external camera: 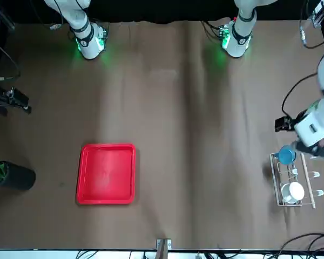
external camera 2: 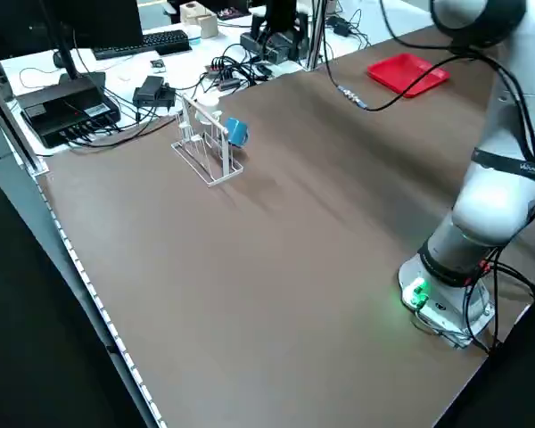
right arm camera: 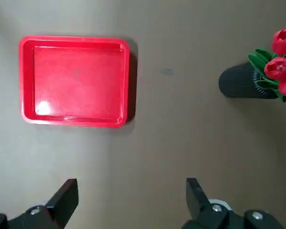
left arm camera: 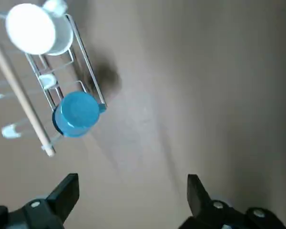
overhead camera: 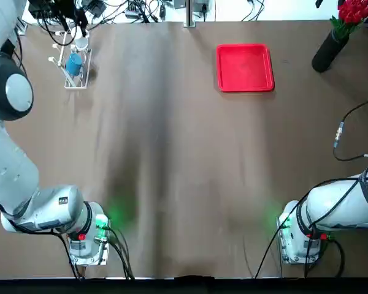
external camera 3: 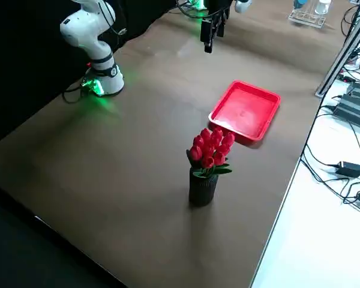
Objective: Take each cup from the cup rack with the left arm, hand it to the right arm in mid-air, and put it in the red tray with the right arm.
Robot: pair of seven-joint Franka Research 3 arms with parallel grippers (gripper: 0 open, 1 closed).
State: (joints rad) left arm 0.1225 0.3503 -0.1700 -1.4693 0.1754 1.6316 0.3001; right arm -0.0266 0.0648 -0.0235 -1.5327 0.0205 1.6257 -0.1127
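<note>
Left gripper [left arm camera: 128,200], jaws wide and empty, hovers near the small blue handled mug [left arm camera: 76,114] on the white wire cup rack [left arm camera: 47,83]. Mug probably hangs mouth-outward. Right gripper [right arm camera: 131,202], also spread and empty, waits above the table by the flat red plastic tray [right arm camera: 74,81].

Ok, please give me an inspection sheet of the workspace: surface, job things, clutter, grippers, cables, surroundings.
Surface: brown table, bare in the middle.
Job's things: blue cup and white cup both on the cup rack; red tray holds nothing.
Clutter: black vase with red flowers near the tray.
Grippers: left gripper open, above the table near the rack; right gripper open, high over the table by the tray.
Cables: black cable over the table's right edge.
Surroundings: keyboard, boxes and cables on the white bench.
</note>
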